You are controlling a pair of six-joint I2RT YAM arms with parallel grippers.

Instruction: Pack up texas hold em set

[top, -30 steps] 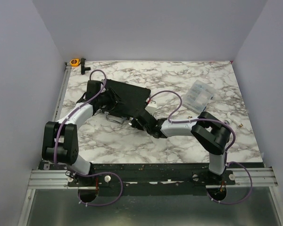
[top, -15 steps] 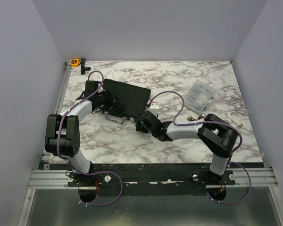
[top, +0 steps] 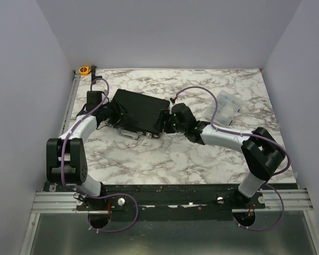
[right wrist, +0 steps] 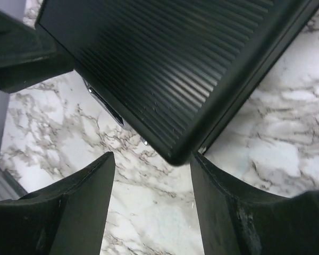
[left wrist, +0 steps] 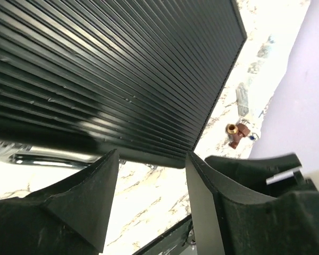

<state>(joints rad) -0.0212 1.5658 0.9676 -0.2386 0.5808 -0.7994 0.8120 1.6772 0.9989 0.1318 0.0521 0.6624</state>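
Observation:
The black hinged case (top: 141, 109) of the texas hold em set lies shut on the marble table, its silver handle (top: 128, 134) on the near side. Chips, cards and discs are hidden inside. My left gripper (top: 107, 115) is open at the case's left end. In the left wrist view the ribbed lid (left wrist: 111, 69) fills the top, just above the gripper (left wrist: 151, 167). My right gripper (top: 168, 123) is open at the case's right near corner. In the right wrist view that corner (right wrist: 175, 151) sits between the fingertips of the gripper (right wrist: 152, 162).
A clear plastic bag (top: 225, 108) lies right of the case. An orange tape roll (top: 84, 69) sits at the far left corner. A small brown part (left wrist: 235, 133) lies on the marble. Grey walls stand on three sides.
My right gripper has moved from the case's near edge up to its right corner. The left arm has shifted slightly left. The case has stayed in place.

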